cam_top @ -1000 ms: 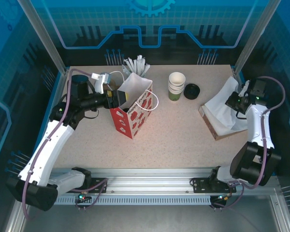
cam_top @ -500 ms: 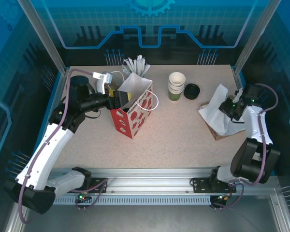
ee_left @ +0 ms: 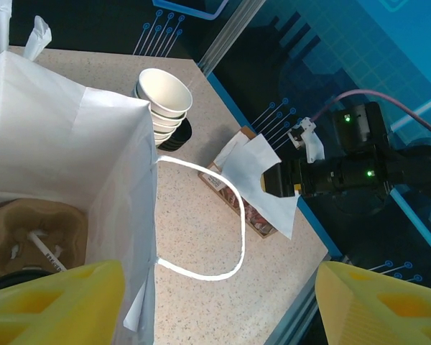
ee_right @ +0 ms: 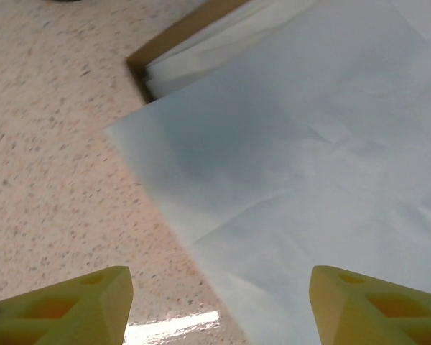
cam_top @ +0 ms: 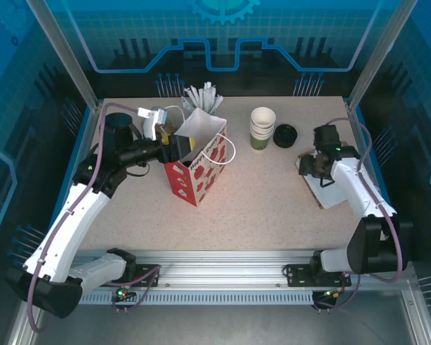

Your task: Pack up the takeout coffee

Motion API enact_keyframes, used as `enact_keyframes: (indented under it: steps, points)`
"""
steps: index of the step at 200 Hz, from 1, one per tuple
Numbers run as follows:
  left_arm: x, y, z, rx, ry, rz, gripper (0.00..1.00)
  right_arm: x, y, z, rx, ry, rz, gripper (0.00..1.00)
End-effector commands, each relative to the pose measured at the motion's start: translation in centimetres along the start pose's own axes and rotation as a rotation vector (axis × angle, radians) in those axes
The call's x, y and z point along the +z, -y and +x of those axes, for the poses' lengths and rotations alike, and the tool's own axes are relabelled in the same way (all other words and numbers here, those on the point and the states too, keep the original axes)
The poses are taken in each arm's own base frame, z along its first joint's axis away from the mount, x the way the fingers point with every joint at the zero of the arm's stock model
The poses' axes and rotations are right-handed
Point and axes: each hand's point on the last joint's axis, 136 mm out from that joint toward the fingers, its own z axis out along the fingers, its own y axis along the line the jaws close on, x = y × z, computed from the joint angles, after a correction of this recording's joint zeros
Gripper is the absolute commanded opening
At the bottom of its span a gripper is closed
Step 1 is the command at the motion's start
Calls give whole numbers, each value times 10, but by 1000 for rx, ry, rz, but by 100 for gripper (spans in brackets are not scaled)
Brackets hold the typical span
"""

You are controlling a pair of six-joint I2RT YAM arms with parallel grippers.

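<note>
**Right tool off the paper, packing already started**

My right tool [ee_right: 215,296] is hanging low over the white sheet [ee_right: 309,144], its jaws wide and holding nothing. A second ago it was out at the far right edge with that sheet lifted and crumpled. Now the arm is reaching in toward the middle of the counter [cam_top: 258,208], and the sheet is lying flat again over its brown box [ee_right: 174,37]. I am reading that as the paper step closing, which leaves this tool free.

My left tool [ee_left: 215,305] is sitting where it was, at the rim of the red-and-white bag [cam_top: 201,172]. Its jaws are wide, one finger over the bag's mouth and one outside it. The bag is standing open, with a cardboard carrier [ee_left: 36,230] showing at the bottom.

A stack of black lids is standing at the back of the counter, just beside the stack of cups [cam_top: 262,126] on its right, well apart from the bag. The right tool is sitting near it. From overhead I am seeing mostly the round black lid, with no cup under it. The packing itself is already started.
</note>
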Motion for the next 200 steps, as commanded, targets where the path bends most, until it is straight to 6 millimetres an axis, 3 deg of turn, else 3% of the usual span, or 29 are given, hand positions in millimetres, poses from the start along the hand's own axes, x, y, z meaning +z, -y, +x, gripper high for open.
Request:
enact_keyframes:
  steps: [1, 53, 94, 140, 200]
  points:
    - [2, -3, 8, 2, -15, -10, 72, -2, 1, 6, -103, -42, 104, 67]
    - [3, -3, 9, 0, -22, -9, 72, 31, -5, 20, -257, -184, 227, 63]
    - [2, -2, 10, 3, -26, -12, 72, 47, 1, 22, -304, -230, 288, 46]
    - [2, -2, 11, 7, -28, -11, 72, 48, 2, 21, -318, -232, 302, 26]
    - [0, -2, 12, 10, -31, -12, 72, 36, 3, 18, -309, -213, 294, 11]
